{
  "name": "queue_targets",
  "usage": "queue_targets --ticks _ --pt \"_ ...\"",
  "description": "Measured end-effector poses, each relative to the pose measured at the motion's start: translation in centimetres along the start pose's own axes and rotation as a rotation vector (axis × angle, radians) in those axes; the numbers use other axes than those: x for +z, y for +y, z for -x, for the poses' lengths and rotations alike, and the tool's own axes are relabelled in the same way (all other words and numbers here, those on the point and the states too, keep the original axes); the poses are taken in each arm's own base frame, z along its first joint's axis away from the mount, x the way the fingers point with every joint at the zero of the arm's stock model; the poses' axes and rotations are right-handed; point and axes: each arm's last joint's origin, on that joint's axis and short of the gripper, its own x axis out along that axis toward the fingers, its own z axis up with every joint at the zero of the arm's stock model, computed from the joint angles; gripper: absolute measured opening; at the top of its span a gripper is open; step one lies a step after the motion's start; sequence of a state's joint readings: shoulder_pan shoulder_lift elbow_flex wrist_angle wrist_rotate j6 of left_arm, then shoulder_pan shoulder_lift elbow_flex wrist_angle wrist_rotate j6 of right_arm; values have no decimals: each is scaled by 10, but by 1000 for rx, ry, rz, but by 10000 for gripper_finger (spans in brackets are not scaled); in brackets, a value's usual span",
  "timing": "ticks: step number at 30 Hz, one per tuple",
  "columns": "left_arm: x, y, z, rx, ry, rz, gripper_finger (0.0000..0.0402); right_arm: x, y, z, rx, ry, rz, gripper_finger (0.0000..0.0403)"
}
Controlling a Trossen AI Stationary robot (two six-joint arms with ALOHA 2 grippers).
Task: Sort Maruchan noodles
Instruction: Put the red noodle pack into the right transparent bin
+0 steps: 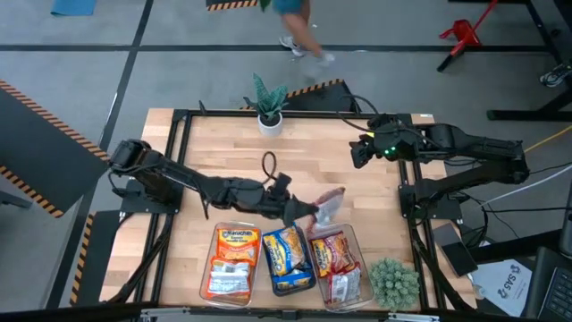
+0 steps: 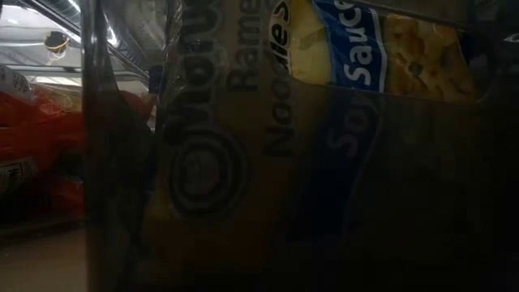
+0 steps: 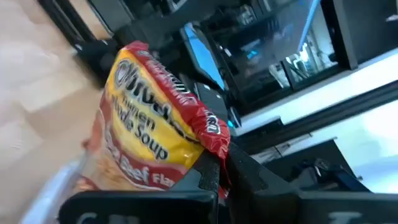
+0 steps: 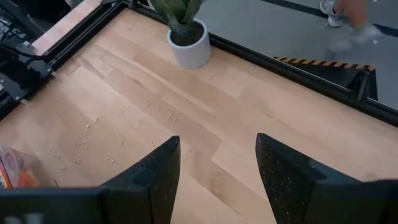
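Grey floor w/ hazard-stripe tape surrounds my wooden surface [image 1: 223, 152]; a person's legs [image 1: 299, 31] pass at the far side, well clear.

Left tool [image 1: 304, 213] sits near the surface's middle-front, just behind the bins, clamped on one red-and-silver packet [image 1: 329, 207]. Wrist cam confirms: the red/yellow beef-flavour packet [image 3: 149, 130] is pinched at an upper corner between my fingers [image 3: 208, 177], body hanging down. From above, that packet hangs at the back edge of the right-hand bin [image 1: 357, 268], which already carries red packets [image 1: 335, 259].

Three clear bins in a row at the near edge: orange packets [image 1: 234, 246] in the left bin [image 1: 213, 268], blue-and-yellow packets [image 1: 286, 253] in the middle bin [image 1: 284, 288], red ones on the right. Low cam is pressed up against a bin wall; I read a blue/yellow packet [image 2: 357, 57] through it, orange ones [image 2: 40, 130] off to the side.

Right tool [image 1: 360, 152] waits at the far right part of the surface, fingers [image 4: 155, 171] apart, nothing between them, bare wood below.

Around: small white-potted plant [image 1: 270, 105] at the far edge, also seen from the right wrist [image 4: 185, 37]; a fuzzy green plant [image 1: 393, 282] at the near right corner, just beside the right-hand bin; dark cable loop [image 1: 268, 164] standing out from the left arm's wrist. Nothing sits between the held packet and the bin under it.
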State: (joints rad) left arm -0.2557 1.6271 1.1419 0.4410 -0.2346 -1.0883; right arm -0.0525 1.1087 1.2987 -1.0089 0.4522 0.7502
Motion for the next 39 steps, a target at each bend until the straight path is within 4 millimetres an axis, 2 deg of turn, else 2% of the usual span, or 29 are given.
queue_targets --ticks 10,17,26,29,39 --pt "-53 -1 -46 38 9 44 2 -3 -16 21 7 7 1 193" --pt "-89 8 -57 12 11 156 2 -6 -21 25 5 24 7 193" --pt "-102 25 -60 103 49 228 9 -7 -22 25 -8 35 15 193" --pt "-105 31 -59 153 78 222 26 -7 -22 25 -7 36 15 193" --pt "-102 30 -59 141 143 136 103 -7 -22 25 11 52 15 193"
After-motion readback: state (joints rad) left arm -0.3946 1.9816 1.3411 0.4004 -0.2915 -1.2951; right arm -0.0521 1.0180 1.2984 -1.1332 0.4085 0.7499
